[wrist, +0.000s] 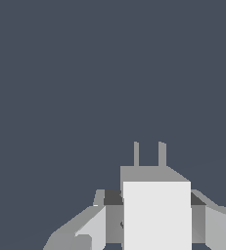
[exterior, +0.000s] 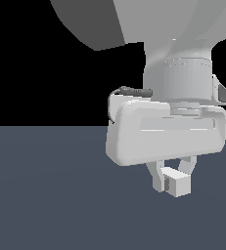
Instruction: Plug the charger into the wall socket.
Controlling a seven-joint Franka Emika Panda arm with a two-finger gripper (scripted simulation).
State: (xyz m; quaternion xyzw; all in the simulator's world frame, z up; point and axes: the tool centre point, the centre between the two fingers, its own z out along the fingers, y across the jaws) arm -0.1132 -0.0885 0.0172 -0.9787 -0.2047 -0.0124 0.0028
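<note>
**Charger held over bare floor**

Gripper (exterior: pixel 173 177) close to the exterior camera, fingers (exterior: pixel 157 178) pinching the charger (exterior: pixel 177 183) from both sides. Off-white block sits between the fingertips, above the dark floor (exterior: pixel 46 195). Wrist view: two short prongs (wrist: pixel 148 154) stick out from the block's far end. Behind, only dark floor.

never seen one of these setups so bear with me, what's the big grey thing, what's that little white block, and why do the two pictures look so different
These are simulator renders of one robot arm. The exterior view looks at the arm from outside: the wide grey body is its gripper, a two-fingered clamp. The fingers are shut on the small white block, the charger, above a plain dark floor. The wrist view comes from a camera on the arm itself, so the charger fills the foreground, its two prongs pointing away. No wall socket shows in either picture.
</note>
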